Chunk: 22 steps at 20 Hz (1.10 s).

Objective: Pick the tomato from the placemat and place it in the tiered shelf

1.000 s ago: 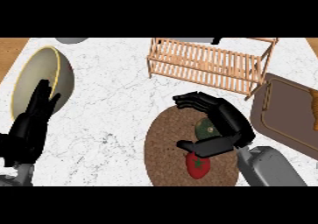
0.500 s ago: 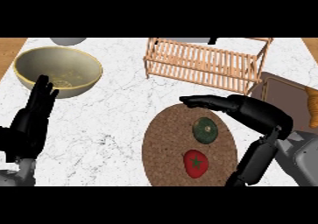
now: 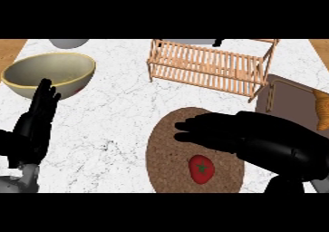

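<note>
1. The right hand [image 3: 260,142] has swung in over the placemat [image 3: 165,156], fingers outstretched, holding nothing.
2. The tomato [image 3: 200,169] remains on the placemat, near the palm, not gripped.
3. A grasp likely comes next; the shelf [image 3: 207,63] waits beyond.

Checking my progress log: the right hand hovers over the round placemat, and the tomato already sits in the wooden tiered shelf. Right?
Not quite. The head view shows the tomato lying on the placemat, not in the tiered shelf. The right hand does hover over the placemat, with its fingers not curled round the tomato.
</note>
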Motion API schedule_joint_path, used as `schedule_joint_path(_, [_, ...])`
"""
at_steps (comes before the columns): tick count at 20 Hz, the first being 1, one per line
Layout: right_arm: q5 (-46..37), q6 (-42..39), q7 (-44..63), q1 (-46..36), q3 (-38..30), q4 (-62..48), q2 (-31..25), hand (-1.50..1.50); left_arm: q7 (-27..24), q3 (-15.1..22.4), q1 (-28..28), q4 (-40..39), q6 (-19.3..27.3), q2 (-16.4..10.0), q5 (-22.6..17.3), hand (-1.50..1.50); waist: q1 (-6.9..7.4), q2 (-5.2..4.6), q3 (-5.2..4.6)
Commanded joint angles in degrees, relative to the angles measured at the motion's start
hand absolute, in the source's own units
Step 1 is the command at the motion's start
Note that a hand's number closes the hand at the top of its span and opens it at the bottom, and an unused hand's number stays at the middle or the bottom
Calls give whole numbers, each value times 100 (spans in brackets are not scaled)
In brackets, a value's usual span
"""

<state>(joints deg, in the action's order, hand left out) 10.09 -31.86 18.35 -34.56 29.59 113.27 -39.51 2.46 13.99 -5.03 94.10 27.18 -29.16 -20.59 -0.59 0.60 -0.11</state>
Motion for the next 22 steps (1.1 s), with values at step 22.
schedule_joint_path(22, [-4191, -61, 1102, 809, 1547, -261, 937, -150, 98, -602, -241, -409, -622, 447, 380, 0, 59, -65, 12])
